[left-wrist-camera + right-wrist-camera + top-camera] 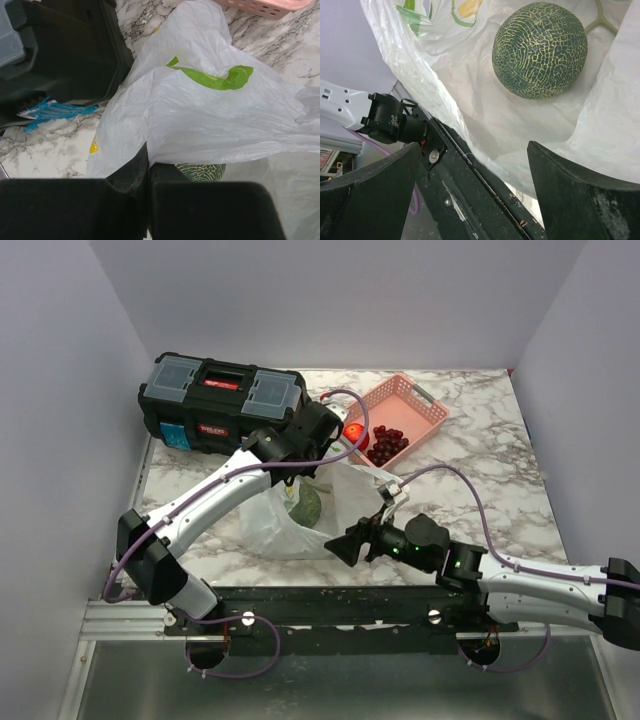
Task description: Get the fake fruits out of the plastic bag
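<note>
The plastic bag [275, 525] lies open on the marble table, its mouth toward the near edge. The green melon [305, 505] sits inside it; it shows in the upper middle of the right wrist view [539, 49] and peeks under the bag's fold in the left wrist view [202, 171]. My left gripper [290, 480] is shut on the bag's upper edge [210, 115] and holds it up. My right gripper [338, 543] is open and empty at the bag's mouth, short of the melon. The red apple [354, 430] and the grapes [386, 445] lie in the pink basket [425, 410].
A black toolbox [220, 405] stands at the back left, close to the bag; it also shows in the left wrist view [60, 50]. The black rail along the table's near edge [470, 200] runs just under my right gripper. Grey walls enclose the table.
</note>
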You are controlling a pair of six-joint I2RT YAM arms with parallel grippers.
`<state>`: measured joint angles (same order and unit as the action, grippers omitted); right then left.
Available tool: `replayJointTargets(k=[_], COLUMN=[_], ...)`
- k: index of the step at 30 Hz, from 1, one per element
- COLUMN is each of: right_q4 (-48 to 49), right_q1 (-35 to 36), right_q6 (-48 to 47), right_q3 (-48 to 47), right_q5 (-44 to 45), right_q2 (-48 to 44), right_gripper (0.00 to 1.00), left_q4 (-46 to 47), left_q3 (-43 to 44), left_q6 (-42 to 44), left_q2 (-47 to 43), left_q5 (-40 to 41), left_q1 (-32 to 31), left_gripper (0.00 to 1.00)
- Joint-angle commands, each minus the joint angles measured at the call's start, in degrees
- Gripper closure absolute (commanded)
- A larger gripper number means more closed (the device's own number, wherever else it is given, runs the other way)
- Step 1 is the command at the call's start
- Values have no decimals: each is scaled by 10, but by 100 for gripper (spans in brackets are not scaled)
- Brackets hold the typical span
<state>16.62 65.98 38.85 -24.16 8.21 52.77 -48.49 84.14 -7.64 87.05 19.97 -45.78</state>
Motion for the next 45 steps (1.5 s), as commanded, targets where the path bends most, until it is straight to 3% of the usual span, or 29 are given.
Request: replayJointTargets(k=[1, 10, 20, 30, 34, 38, 45], right_q4=[-22, -86, -154, -263, -245, -174, -86], right_q1=[0, 0, 0, 0, 0, -1, 0], right_q6=[12, -16, -39, -11, -1, -5, -42], right_q3=[-7, -90, -170, -198, -190, -184, -260], right_q5=[25, 56, 218, 165, 166, 141, 56], right_q2=[-10, 29, 42, 31, 17, 59, 206], right_gripper=[9, 10, 4, 6, 6, 9, 31], left_q4=[-4, 80, 89, 170, 187, 191, 189], left_q3=[27, -8, 17, -88, -116, -135, -139], left_q6=[36, 14, -1, 7, 27, 36, 31], left_q2=[-23, -137, -177, -219, -242, -253, -251], left_q5=[1, -108, -108, -180, -183, -199, -226], left_q1=[-1, 0, 0, 0, 0, 1, 1], left_gripper=[100, 100, 100, 100, 100, 100, 100])
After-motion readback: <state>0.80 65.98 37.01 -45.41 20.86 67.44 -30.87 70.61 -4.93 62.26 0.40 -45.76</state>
